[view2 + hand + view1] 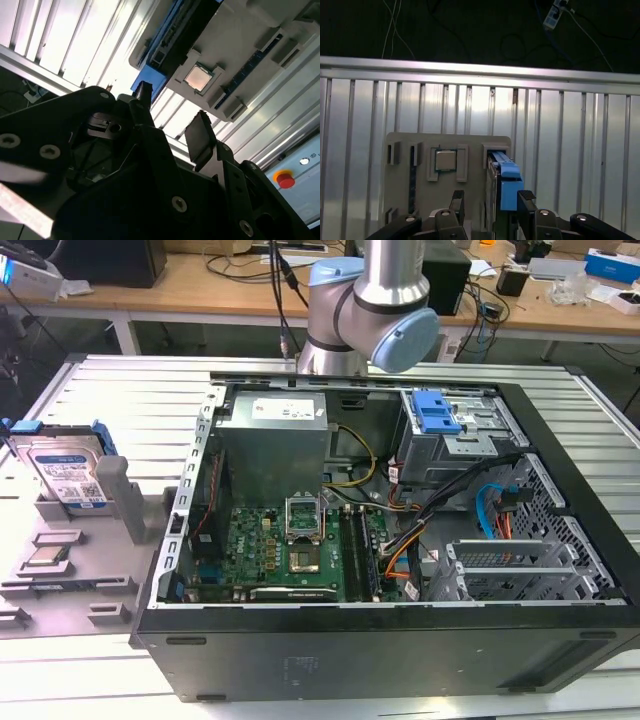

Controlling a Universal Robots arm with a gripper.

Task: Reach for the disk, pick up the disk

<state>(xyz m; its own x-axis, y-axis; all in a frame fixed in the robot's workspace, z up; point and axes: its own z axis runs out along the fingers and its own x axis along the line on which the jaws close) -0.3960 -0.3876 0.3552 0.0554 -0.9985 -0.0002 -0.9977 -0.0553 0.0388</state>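
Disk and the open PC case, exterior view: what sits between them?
In the exterior view, a grey upright post of the holder tray stands between the disk and the PC case.

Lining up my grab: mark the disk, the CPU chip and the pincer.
the disk [68,478], exterior view, on its labelled face.
the CPU chip [445,160], first wrist view, on its metal lid.
the pincer [491,196], first wrist view, midway between its open fingertips.

Open black PC case [400,650] lies on slatted aluminium table [120,400]; green motherboard [265,545] exposed. CPU chip [46,557] seated flat in grey holder tray [110,585] beside the case.
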